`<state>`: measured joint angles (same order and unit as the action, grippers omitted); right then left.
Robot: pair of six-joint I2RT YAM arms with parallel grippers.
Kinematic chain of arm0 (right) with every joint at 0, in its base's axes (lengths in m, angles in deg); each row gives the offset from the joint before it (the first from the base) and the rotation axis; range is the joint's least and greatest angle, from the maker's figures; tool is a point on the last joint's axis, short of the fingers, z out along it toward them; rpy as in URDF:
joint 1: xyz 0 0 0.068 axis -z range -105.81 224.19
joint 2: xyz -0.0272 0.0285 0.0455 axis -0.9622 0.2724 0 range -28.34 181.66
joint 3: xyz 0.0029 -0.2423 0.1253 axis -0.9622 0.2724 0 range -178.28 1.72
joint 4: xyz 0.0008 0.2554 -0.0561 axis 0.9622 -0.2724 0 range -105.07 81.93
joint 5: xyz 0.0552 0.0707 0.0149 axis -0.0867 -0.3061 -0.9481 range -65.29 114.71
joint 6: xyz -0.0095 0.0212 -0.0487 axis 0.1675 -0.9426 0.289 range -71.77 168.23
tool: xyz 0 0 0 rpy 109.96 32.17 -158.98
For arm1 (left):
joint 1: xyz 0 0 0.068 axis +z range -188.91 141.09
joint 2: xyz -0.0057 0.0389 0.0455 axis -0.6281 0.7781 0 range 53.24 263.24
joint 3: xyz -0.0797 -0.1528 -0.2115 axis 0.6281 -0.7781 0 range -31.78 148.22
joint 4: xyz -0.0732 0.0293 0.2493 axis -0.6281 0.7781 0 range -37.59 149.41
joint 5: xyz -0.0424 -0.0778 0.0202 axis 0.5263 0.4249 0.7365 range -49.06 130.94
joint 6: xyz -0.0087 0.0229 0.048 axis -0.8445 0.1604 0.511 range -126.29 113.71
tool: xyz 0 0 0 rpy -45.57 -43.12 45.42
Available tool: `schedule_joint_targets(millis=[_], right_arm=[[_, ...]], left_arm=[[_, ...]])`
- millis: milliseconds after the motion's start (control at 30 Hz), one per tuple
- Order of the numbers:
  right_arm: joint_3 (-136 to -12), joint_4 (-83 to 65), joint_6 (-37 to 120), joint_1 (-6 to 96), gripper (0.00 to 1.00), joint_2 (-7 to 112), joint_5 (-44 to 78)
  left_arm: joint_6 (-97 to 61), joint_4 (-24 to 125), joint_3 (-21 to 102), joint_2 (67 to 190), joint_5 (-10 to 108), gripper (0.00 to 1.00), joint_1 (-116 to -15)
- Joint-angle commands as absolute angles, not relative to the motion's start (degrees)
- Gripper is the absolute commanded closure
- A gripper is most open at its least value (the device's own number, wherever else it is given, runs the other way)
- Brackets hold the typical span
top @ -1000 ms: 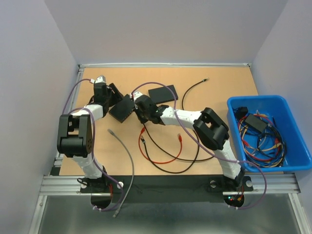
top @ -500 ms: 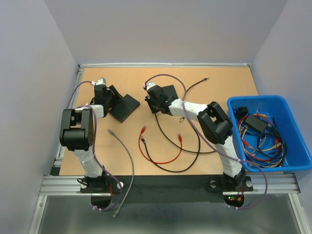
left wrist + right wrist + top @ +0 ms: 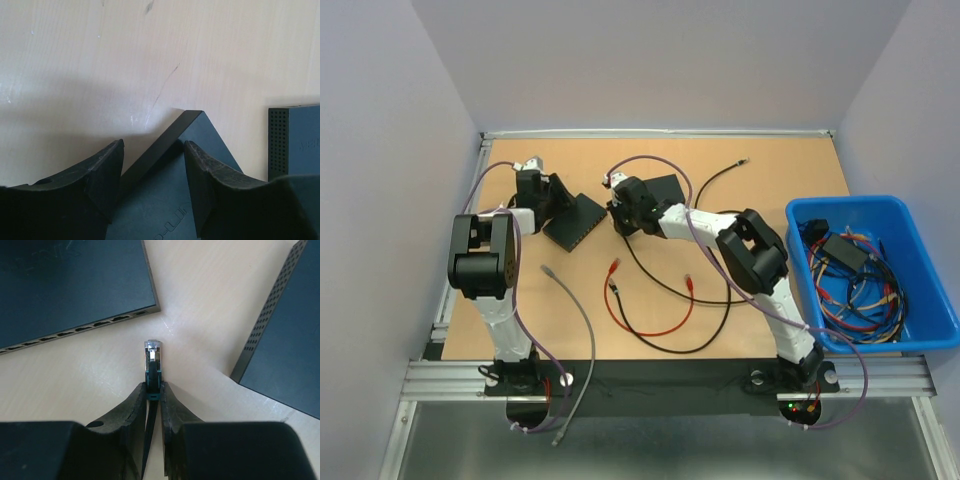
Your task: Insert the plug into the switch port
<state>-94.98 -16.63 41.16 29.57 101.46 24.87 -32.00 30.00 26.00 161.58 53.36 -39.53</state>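
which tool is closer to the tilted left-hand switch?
Left. The left tool straddles a corner of the switch, jaws open; the right tool, shut on the plug, sits beside it, apart.

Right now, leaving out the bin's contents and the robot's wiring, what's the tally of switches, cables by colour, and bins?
network switch: 2
black cable: 2
red cable: 1
grey cable: 1
blue bin: 1
total: 7

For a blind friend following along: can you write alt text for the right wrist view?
Two dark jaws grip a black cable behind its clear plug, which points over the wooden table at the gap between a black switch with a row of ports, left, and a perforated black box, right.
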Motion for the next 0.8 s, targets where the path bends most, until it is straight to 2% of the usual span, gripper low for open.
schedule_joint_targets(millis=[0,400,700,767], right_arm=[[-98.1,-15.5,40.6,28.5,1.00,103.0,22.7],[-99.6,-15.6,40.1,27.7,0.99,103.4,21.8],[-100.3,-15.6,39.4,27.3,0.99,103.2,21.3],[-100.8,-15.6,39.4,27.3,1.00,103.2,21.4]], left_arm=[[-29.9,30.6,28.1,161.3,55.5,0.39,-40.0],[-29.2,32.5,30.7,162.9,53.4,0.36,-40.9],[-30.2,34.0,32.3,165.0,56.5,0.39,-39.3],[-30.3,33.2,31.4,164.3,56.4,0.35,-39.3]])
